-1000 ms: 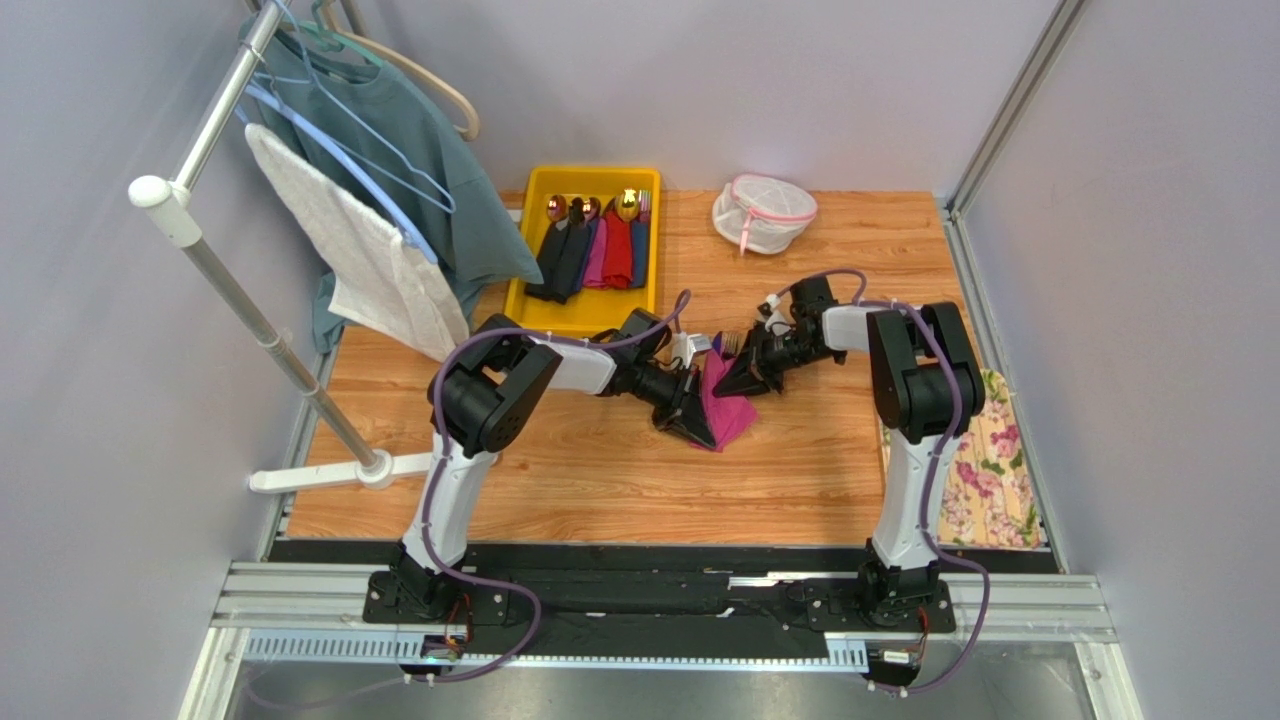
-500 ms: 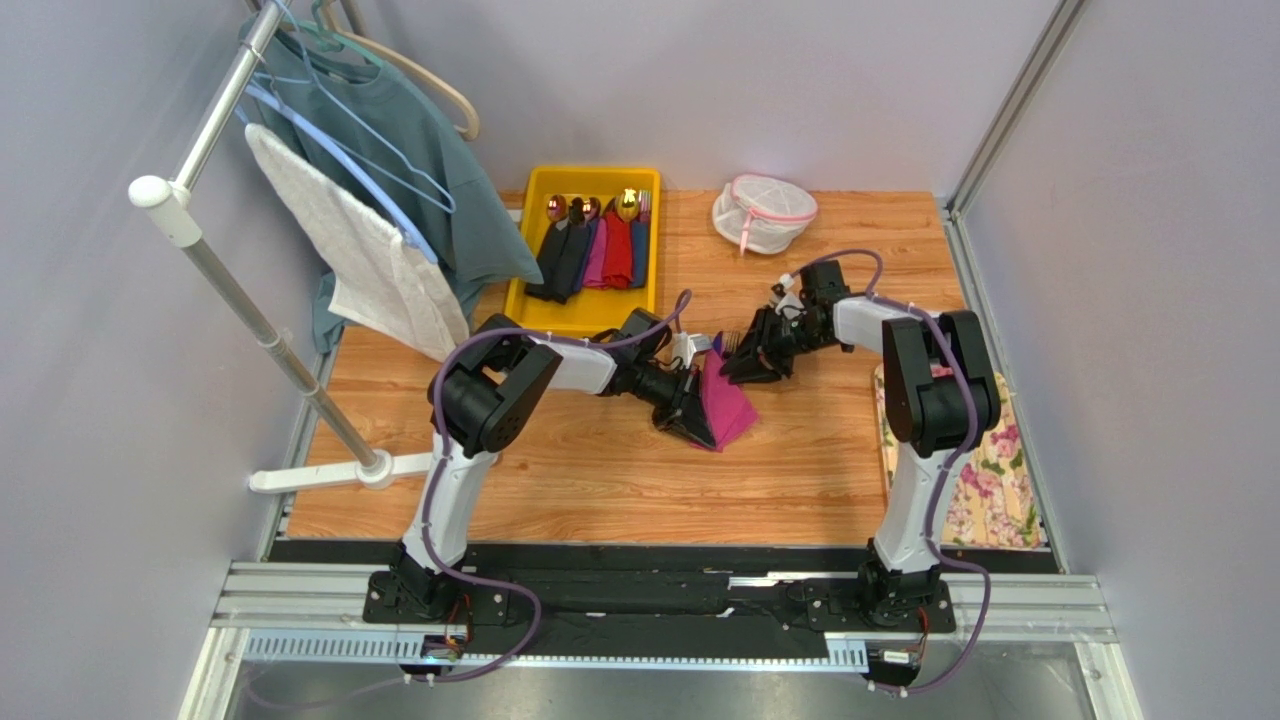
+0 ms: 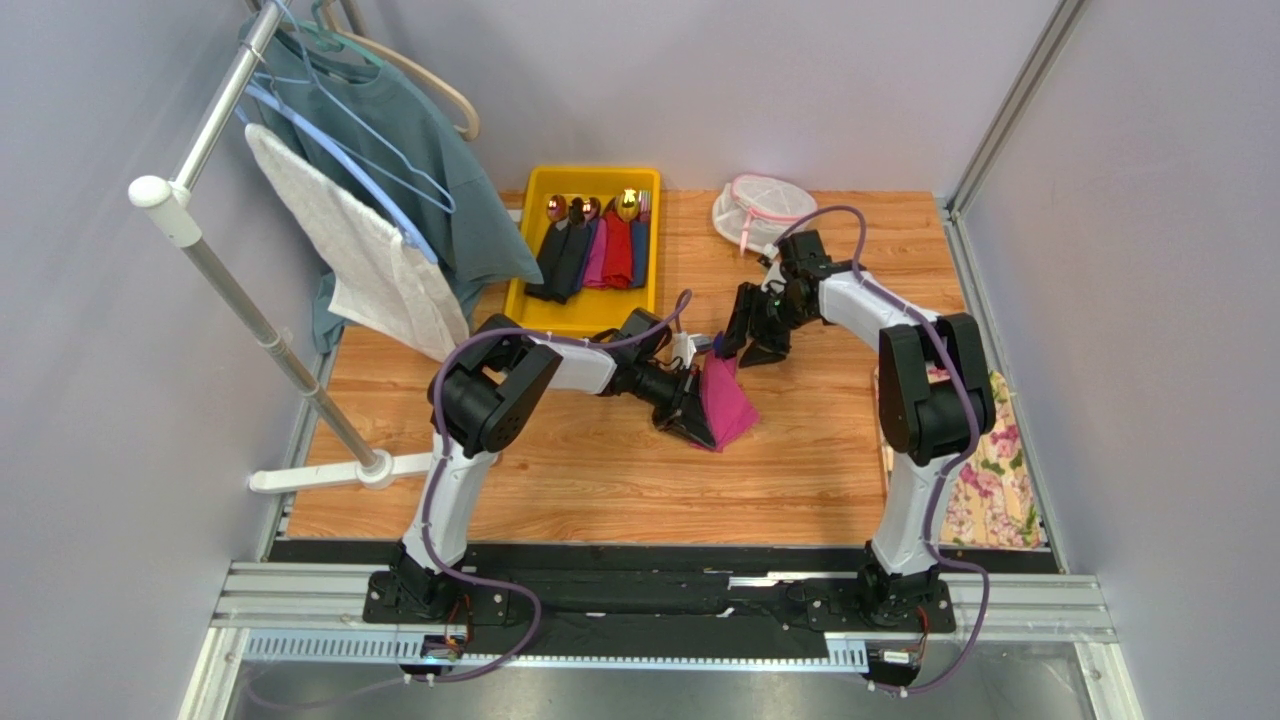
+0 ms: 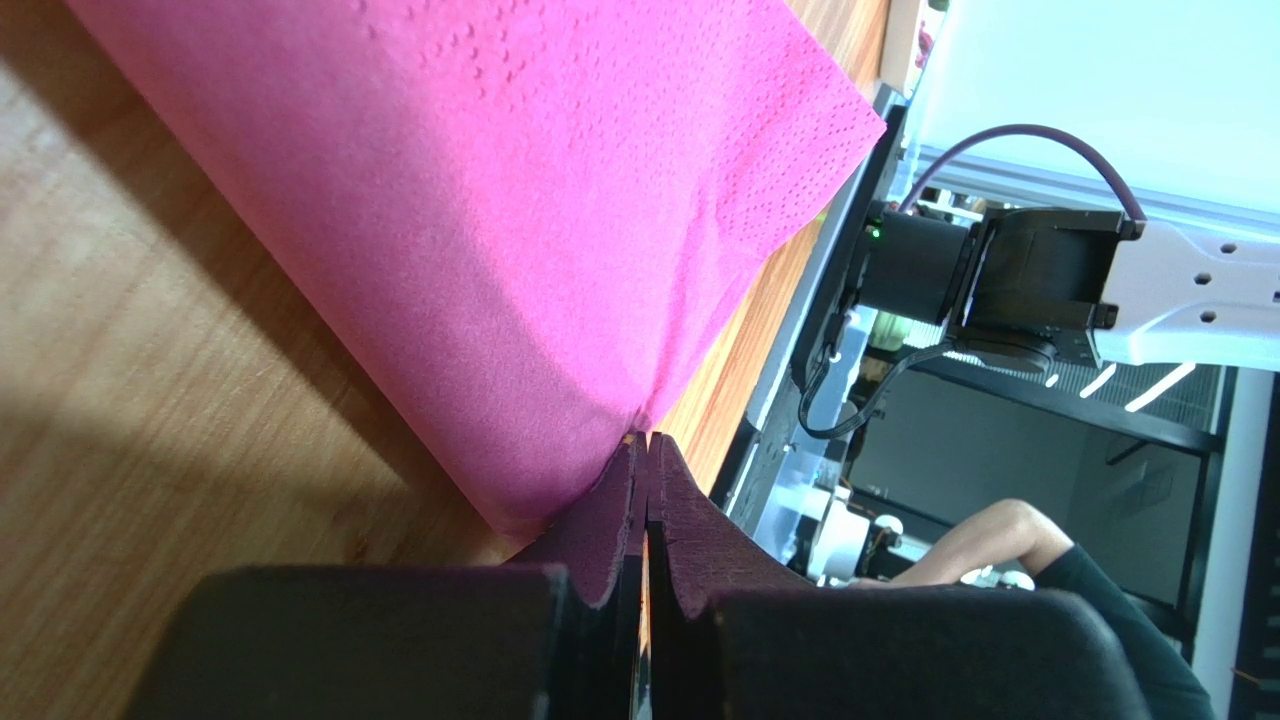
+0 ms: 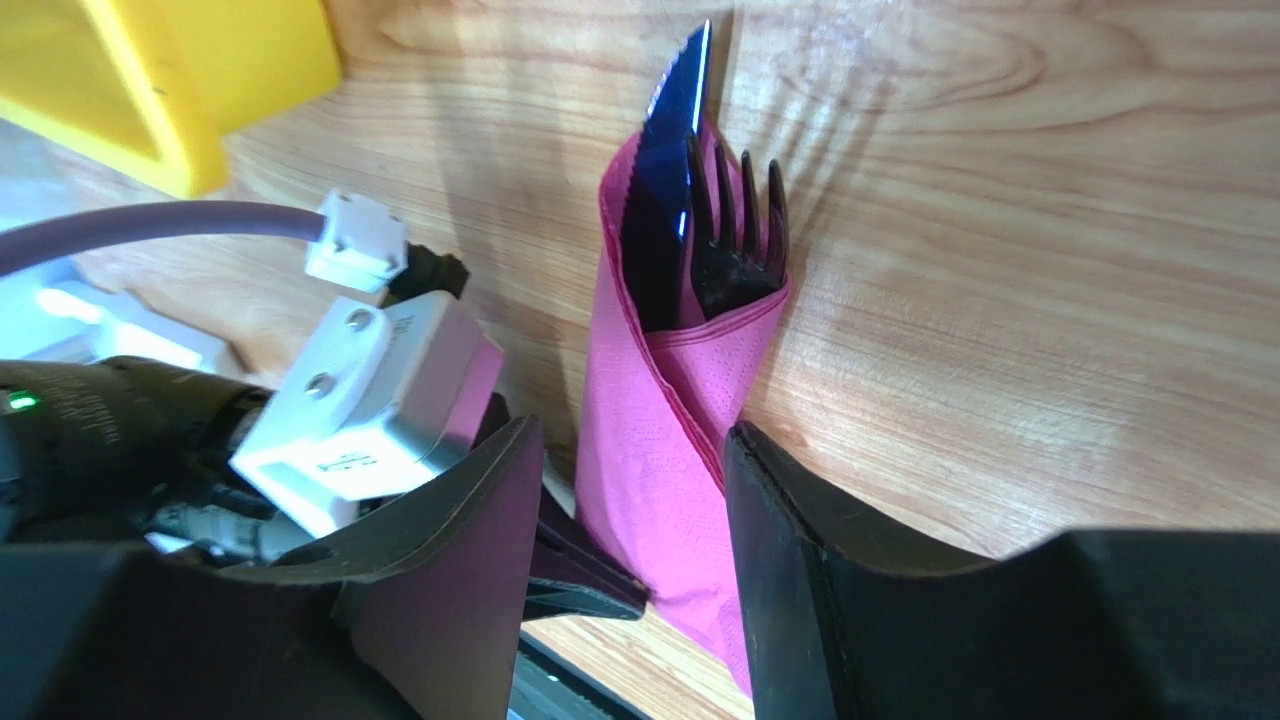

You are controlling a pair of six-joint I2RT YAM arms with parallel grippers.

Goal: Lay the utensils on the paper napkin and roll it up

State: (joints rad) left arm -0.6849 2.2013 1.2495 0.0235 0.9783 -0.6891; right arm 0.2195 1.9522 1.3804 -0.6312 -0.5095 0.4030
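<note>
Pinching limp, tear-prone paper napkin [image 5: 661, 435] edge in fully closed left gripper [image 4: 646, 450]. Hovering right gripper [image 5: 628, 435] half open, empty, near napkin. Recommending light mid-roll grip over stiff utensils [image 5: 706, 255].

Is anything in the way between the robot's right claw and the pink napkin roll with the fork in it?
Nothing visible. The right gripper points its open jaws straight at the paper napkin, which is rolled round the fork and knife. The left gripper pinches the end away from the tines and does not cover the roll.
</note>
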